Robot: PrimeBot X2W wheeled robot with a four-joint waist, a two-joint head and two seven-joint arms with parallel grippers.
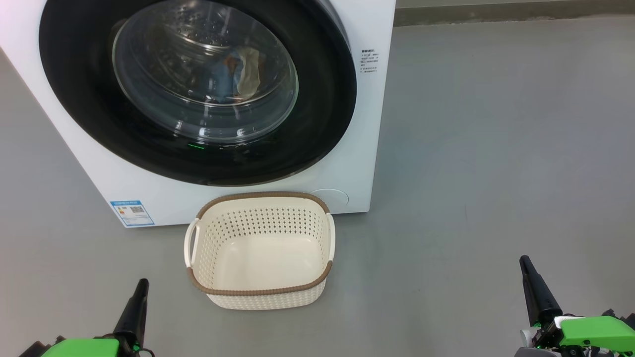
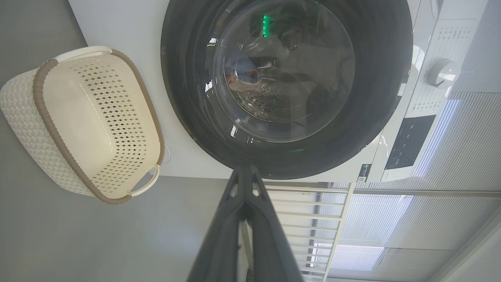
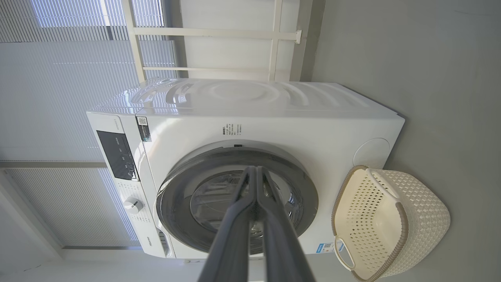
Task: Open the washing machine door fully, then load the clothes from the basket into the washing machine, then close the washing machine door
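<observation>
On the head view the washing machine (image 1: 369, 148) takes up the upper left of the frame. Its door (image 1: 198, 84) sits flush against the white front, closed. Through the glass bowl, a little right of its centre, I make out the clothes (image 1: 244, 74), a patch of blue and cream fabric inside the drum.

The basket (image 1: 263, 196) stands upright on the grey floor (image 1: 496, 148) at lower centre, just in front of the machine's bottom edge, its bare cream bottom facing me. A blue label sticker (image 1: 132, 212) sits low on the machine's front, left of the basket.

My left tool (image 1: 143, 285) rises from the lower left corner and my right tool (image 1: 526, 263) from the lower right. Both are well apart from the basket and grip nothing.

On the left wrist view the left tool is pressed shut to a single tip at lower centre, just under the door's black rim. On the right wrist view the right tool is closed the same way, its tip over the door glass, with the basket at lower right.
</observation>
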